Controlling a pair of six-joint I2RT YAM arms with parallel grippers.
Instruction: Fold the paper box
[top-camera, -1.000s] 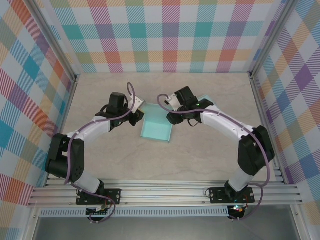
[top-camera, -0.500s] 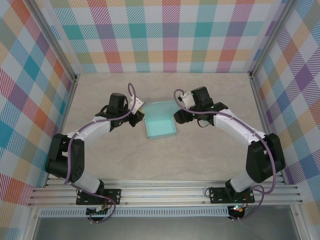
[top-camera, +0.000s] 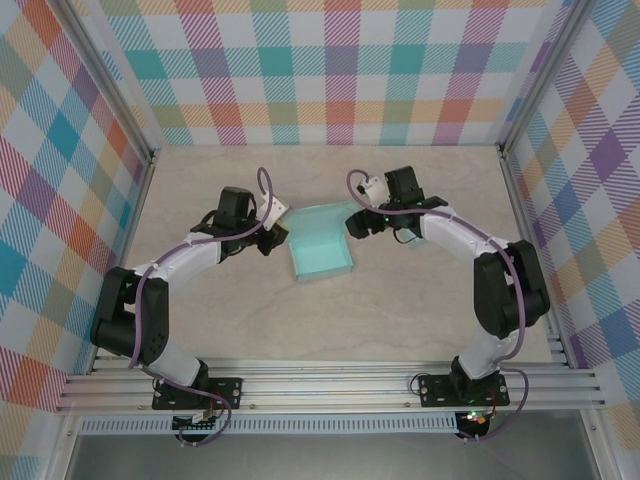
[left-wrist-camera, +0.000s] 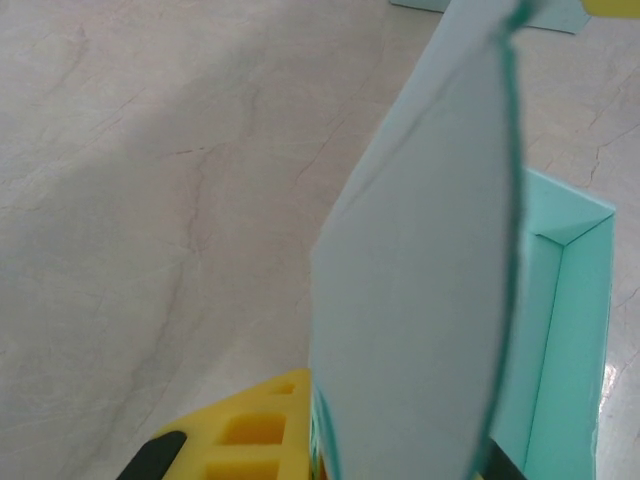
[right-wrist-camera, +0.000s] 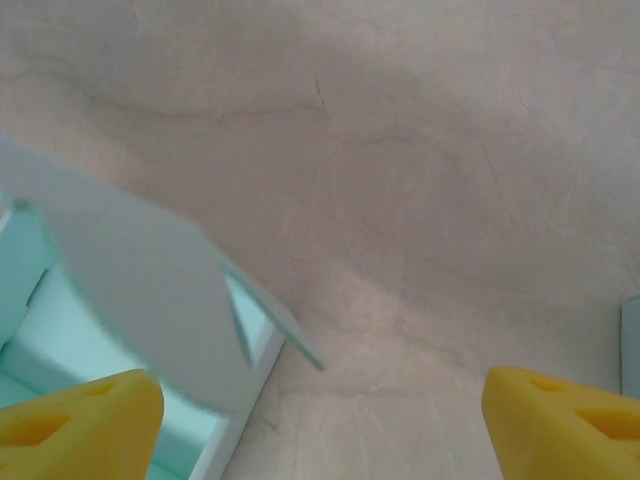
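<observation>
the pale marble-ish table (top-camera: 400, 320) is the biggest thing here, and the teal paper box (top-camera: 322, 255) sits around the middle of it, right between the two arms that curve in from the near edge.

progress: i'd call it partway. in the overhead view the box already reads as a shallow tray with its side walls standing, and the left wrist view shows a creased inside corner (left-wrist-camera: 566, 236), so the basic shape looks done. what seems left is the flaps. one rounded flap (left-wrist-camera: 420, 300) stands upright on the left side, and another flap (right-wrist-camera: 140, 290) sticks out loose on the right side, not tucked in.

left gripper (top-camera: 274, 230) is at the box's left edge, and its fingers (left-wrist-camera: 250, 430) look clamped on that upright flap, with the paper running straight between them.

right gripper (right-wrist-camera: 320, 415) is just beside the box's right far corner. its yellow fingertips (right-wrist-camera: 80, 410) are spread wide with nothing pinched, and the loose flap is close to one of them.
</observation>
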